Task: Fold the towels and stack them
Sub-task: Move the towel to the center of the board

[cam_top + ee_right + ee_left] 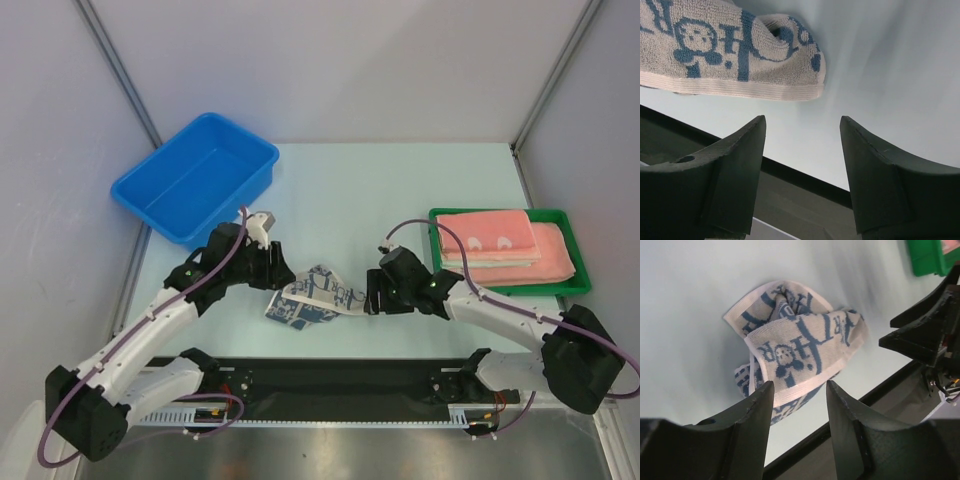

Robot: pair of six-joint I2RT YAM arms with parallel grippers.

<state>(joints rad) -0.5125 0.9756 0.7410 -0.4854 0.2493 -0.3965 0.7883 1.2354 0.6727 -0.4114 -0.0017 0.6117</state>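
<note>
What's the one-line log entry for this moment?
left gripper: open, over crumpled blue-and-white towel | right gripper: open, beside it | pink towels: stacked in green tray

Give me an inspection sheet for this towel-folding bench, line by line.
Surface: pale table, no stains seen.
Job's things: blue-and-white towel crumpled at centre; pink towels folded and stacked in green tray.
Clutter: blue bin, empty, far left.
Grippers: left gripper open, above the towel; right gripper open beside the towel's other end.
Cables: purple cables along both arms, none on the towel.
Surroundings: grey walls, metal frame.
</note>
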